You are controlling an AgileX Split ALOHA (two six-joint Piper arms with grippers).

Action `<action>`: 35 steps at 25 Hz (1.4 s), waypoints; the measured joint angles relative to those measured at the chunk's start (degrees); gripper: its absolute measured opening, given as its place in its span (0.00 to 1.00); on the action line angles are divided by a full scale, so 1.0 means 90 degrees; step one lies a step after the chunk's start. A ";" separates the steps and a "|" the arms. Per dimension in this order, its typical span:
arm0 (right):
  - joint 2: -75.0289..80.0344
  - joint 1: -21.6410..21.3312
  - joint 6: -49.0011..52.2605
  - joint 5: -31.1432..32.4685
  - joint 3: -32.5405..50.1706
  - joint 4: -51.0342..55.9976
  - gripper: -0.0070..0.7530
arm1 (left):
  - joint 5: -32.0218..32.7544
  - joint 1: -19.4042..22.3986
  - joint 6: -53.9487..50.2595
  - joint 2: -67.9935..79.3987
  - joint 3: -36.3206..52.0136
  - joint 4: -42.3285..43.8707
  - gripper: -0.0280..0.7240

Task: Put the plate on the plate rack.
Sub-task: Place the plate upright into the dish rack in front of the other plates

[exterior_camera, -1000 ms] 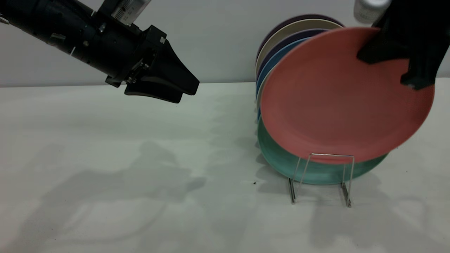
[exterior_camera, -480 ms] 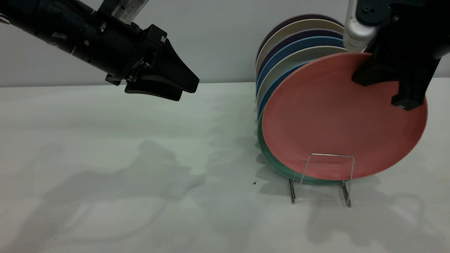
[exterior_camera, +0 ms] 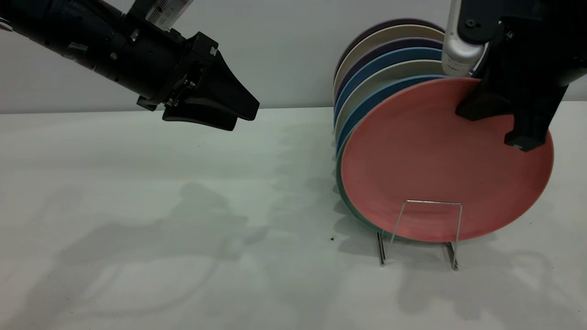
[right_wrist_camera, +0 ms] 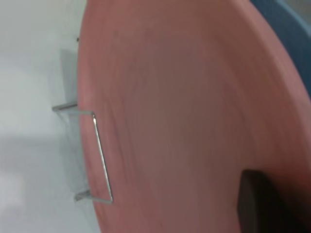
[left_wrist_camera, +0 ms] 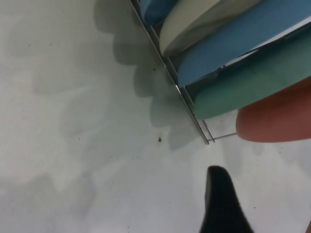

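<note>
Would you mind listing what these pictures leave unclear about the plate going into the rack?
- Whether the plate sits on the plate rack base: exterior view, its lower rim covers the base wires.
- Rear dividers: hidden behind the stacked plates.
- Right gripper: its rear jaw is behind the plate.
- Left gripper: jaws overlap side-on in the exterior view; the left wrist view is cropped.

No legible text, brand, number or sign appears in any view. A white label (exterior_camera: pixel 166 11) on the upper housing of the left arm carries fine dark ruler-like markings, too small to read. The plates, the wire rack and the table surface bear no markings.
</note>
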 joint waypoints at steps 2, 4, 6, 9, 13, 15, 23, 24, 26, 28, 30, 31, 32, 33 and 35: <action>0.0000 0.0036 0.0000 -0.0005 -0.0002 0.0007 0.11 | -0.0019 0.0000 0.0000 0.0000 0.0000 -0.0004 0.66; 0.0000 0.0134 0.0000 -0.0039 -0.0008 0.0008 0.12 | -0.0025 0.0000 0.0000 0.0000 0.0000 -0.0004 0.66; 0.0000 0.0269 0.0000 -0.0100 -0.0008 0.0008 0.12 | -0.0025 0.0000 0.0000 0.0000 0.0000 -0.0004 0.66; 0.0000 0.0328 0.0000 -0.0175 -0.0008 0.0021 0.12 | -0.0025 0.0000 0.0000 0.0000 0.0000 -0.0004 0.66; 0.0000 0.0328 0.0000 -0.0188 -0.0008 0.0021 0.12 | -0.0025 0.0000 0.0000 0.0000 0.0000 -0.0004 0.66; 0.0000 0.0328 0.0000 -0.0188 -0.0008 0.0035 0.12 | -0.0025 0.0000 0.0006 0.0000 0.0000 -0.0004 0.66; 0.0106 0.0328 -0.0001 -0.0107 -0.0008 0.0068 0.25 | -0.0025 0.0000 0.0006 0.0000 0.0000 -0.0004 0.66; 0.0131 0.0328 -0.0001 -0.0090 -0.0008 0.0075 0.29 | -0.0025 0.0000 0.0006 0.0000 0.0000 -0.0004 0.66; 0.0137 0.0328 -0.0001 -0.0061 -0.0008 0.0154 0.35 | -0.0025 0.0000 0.0006 0.0000 0.0000 -0.0004 0.66; 0.0137 0.0328 -0.0001 -0.0061 -0.0008 0.0184 0.40 | -0.0025 0.0000 0.0006 0.0000 0.0000 -0.0004 0.66; 0.0137 0.0328 -0.0001 -0.0001 -0.0008 0.0192 0.44 | -0.0025 0.0000 0.0006 0.0000 0.0000 -0.0004 0.66; 0.0137 0.0328 -0.0001 0.0034 -0.0008 0.0194 0.46 | -0.0025 0.0000 0.0006 0.0000 0.0000 -0.0004 0.66; 0.0137 0.0328 -0.0001 0.0085 -0.0008 0.0200 0.47 | -0.0025 0.0000 0.0006 0.0000 0.0000 -0.0004 0.66; 0.0137 0.0322 -0.0001 0.0143 -0.0008 0.0200 0.49 | -0.0025 0.0000 0.0006 0.0000 0.0000 -0.0004 0.66; 0.0137 0.0322 -0.0001 0.0188 -0.0008 0.0200 0.52 | -0.0025 0.0000 0.0006 0.0000 0.0000 -0.0004 0.66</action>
